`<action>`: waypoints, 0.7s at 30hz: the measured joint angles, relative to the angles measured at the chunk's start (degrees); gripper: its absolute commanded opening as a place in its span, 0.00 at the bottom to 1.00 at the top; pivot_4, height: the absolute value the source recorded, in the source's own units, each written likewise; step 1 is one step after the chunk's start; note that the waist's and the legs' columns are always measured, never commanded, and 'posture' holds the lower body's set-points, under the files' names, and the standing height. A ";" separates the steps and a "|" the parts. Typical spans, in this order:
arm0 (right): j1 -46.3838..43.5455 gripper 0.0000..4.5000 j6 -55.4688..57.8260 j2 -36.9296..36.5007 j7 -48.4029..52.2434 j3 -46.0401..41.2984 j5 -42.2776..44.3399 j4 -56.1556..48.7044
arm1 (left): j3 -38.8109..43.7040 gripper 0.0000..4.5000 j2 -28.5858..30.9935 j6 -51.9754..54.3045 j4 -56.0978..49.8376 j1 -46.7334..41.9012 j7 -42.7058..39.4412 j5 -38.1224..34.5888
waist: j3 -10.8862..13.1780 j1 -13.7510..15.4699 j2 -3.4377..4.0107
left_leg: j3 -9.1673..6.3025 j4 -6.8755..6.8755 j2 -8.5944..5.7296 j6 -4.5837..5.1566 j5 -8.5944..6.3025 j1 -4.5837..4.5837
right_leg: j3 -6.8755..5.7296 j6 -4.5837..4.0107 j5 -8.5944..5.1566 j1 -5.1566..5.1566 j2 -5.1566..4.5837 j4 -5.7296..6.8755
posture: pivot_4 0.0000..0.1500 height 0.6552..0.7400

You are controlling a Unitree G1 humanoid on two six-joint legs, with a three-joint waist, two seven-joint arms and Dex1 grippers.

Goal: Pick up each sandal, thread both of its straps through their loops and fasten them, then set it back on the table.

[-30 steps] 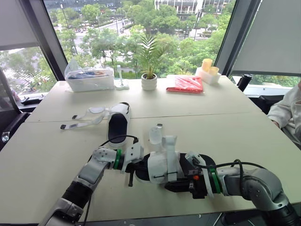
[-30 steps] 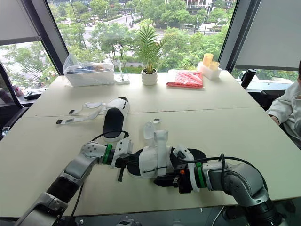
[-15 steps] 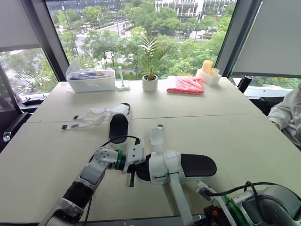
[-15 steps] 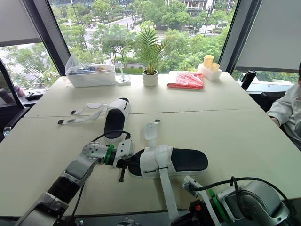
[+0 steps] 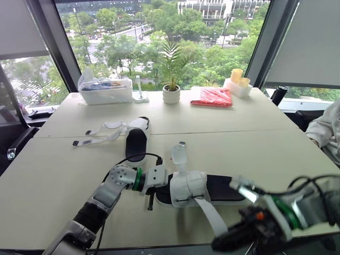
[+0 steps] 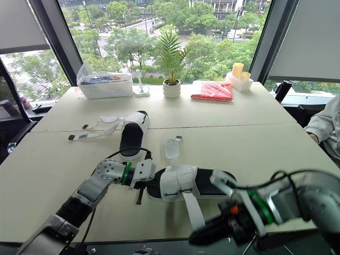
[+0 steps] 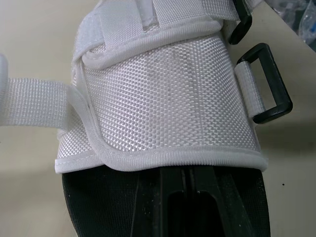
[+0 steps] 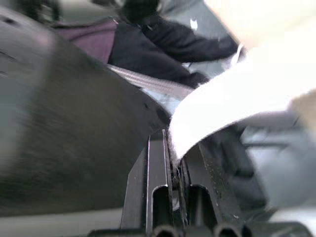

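Note:
The near sandal (image 5: 220,187), black sole with a white mesh upper (image 7: 168,98), lies on the table in front of me. My left gripper (image 5: 159,190) is shut on the sole's toe end. Two black loops (image 7: 266,84) hang off the upper's side. One white strap (image 5: 211,217) stretches from the upper toward the table's near edge, pinched in my shut right gripper (image 5: 231,240); the right wrist view shows the strap (image 8: 237,98) caught between the fingers. The other strap (image 5: 178,154) lies on the table behind the upper. The second sandal (image 5: 133,141) lies further back, straps (image 5: 101,133) spread out to its left.
Along the far edge stand a clear plastic box (image 5: 105,90), a potted plant (image 5: 171,94), a red packet (image 5: 211,96) and yellow cups (image 5: 236,77). A person's sleeve (image 5: 329,127) shows at the right edge. A black cable (image 5: 135,158) loops over my left wrist.
My right gripper has drawn the strap off the upper and out toward the near table edge, then rightward. My left gripper has kept its hold on the toe end.

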 measured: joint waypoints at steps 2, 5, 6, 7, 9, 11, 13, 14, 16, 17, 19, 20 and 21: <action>-5.59 0.01 -0.04 0.32 -1.54 2.02 0.86 1.89 | -0.27 0.00 -0.40 -1.19 0.76 -0.33 -0.12 0.06 | -0.02 0.28 0.02 | -0.06 -0.02 0.02 0.05 -0.03 -0.06 | -0.09 -0.01 0.01 0.06 0.00 -0.22 | 1.00 1.00; -14.74 0.01 0.15 3.53 -2.87 6.19 -0.32 6.94 | -0.80 0.00 -0.55 -2.53 2.08 -1.33 -0.56 0.10 | -0.03 0.19 0.05 | 0.00 0.02 -0.03 0.16 -0.09 -0.12 | -0.06 0.08 0.07 0.09 -0.07 -0.40 | 1.00 1.00; -16.91 0.01 0.15 4.49 -3.02 7.10 -1.25 8.62 | -1.05 0.00 -0.75 -2.70 2.47 -1.57 -0.56 0.10 | -0.03 0.32 0.04 | 0.00 0.01 -0.06 0.17 -0.08 -0.14 | -0.05 0.10 0.09 0.10 -0.10 -0.43 | 1.00 1.00; -18.74 0.01 0.16 5.38 -2.98 8.10 -2.25 10.26 | -1.05 0.00 -0.96 -3.14 2.81 -1.66 -0.55 0.10 | -0.03 0.39 0.04 | 0.01 0.02 -0.06 0.19 -0.08 -0.15 | -0.08 0.11 0.09 0.11 -0.14 -0.46 | 1.00 1.00; -22.91 0.01 -0.21 7.59 -1.59 10.87 -7.62 13.90 | -1.17 0.00 -1.02 -3.96 3.38 -1.89 -0.48 0.10 | -0.03 0.29 0.05 | 0.06 0.01 -0.12 0.25 -0.09 -0.15 | -0.08 0.13 0.11 0.12 -0.21 -0.50 | 1.00 1.00; -24.53 0.01 -1.26 8.85 0.38 12.44 -12.01 16.14 | -1.32 0.00 -1.06 -4.87 4.03 -1.99 -0.44 0.11 | -0.03 0.30 0.05 | 0.06 0.01 -0.13 0.27 -0.09 -0.14 | -0.08 0.14 0.11 0.10 -0.22 -0.54 | 1.00 1.00; -25.72 0.01 -3.40 10.10 2.88 14.72 -17.12 18.95 | -1.45 0.00 -1.01 -5.64 4.42 -2.02 -0.37 0.40 | -0.04 0.20 0.07 | 0.08 0.01 -0.13 0.27 -0.09 -0.11 | -0.08 0.19 0.15 0.12 -0.23 -0.54 | 1.00 1.00; -26.22 0.01 -4.83 10.89 4.48 16.02 -20.18 20.64 | -1.45 0.00 -0.97 -6.20 4.60 -1.96 -0.20 0.56 | -0.06 0.13 0.10 | 0.09 0.02 -0.13 0.28 -0.08 -0.09 | -0.08 0.20 0.16 0.13 -0.23 -0.54 | 1.00 1.00; -26.77 0.01 -7.04 11.84 6.45 17.53 -24.23 23.00 | -1.51 0.00 -0.96 -6.86 4.78 -1.91 0.02 0.85 | -0.11 0.13 0.14 | 0.10 0.02 -0.12 0.29 -0.08 -0.05 | -0.09 0.22 0.18 0.13 -0.23 -0.54 | 1.00 1.00; -27.21 0.01 -8.85 12.73 7.40 18.62 -27.32 25.21 | -1.51 0.00 -0.95 -7.13 4.87 -1.82 0.15 1.04 | -0.15 0.07 0.16 | 0.11 0.02 -0.12 0.29 -0.08 0.01 | -0.09 0.22 0.18 0.13 -0.23 -0.54 | 1.00 1.00; -27.51 0.01 -12.03 14.21 8.55 20.43 -32.52 29.20 | -1.57 0.00 -0.98 -7.26 4.88 -1.73 0.46 1.20 | -0.22 0.08 0.21 | 0.11 0.02 -0.12 0.29 -0.07 0.02 | -0.08 0.22 0.19 0.13 -0.23 -0.54 | 1.00 1.00; -27.51 0.01 -13.54 14.95 9.35 21.18 -35.08 31.14 | -1.57 0.00 -0.99 -7.32 4.88 -1.69 0.50 1.20 | -0.23 0.08 0.21 | 0.11 0.03 -0.12 0.29 -0.07 0.02 | -0.08 0.24 0.20 0.12 -0.23 -0.54 | 1.00 1.00; -27.51 0.01 -14.71 15.52 10.04 21.77 -37.15 32.64 | -1.57 0.00 -1.00 -7.35 4.88 -1.67 0.51 1.20 | -0.23 0.08 0.23 | 0.12 0.03 -0.13 0.30 -0.07 0.02 | -0.09 0.24 0.21 0.12 -0.23 -0.54 | 1.00 1.00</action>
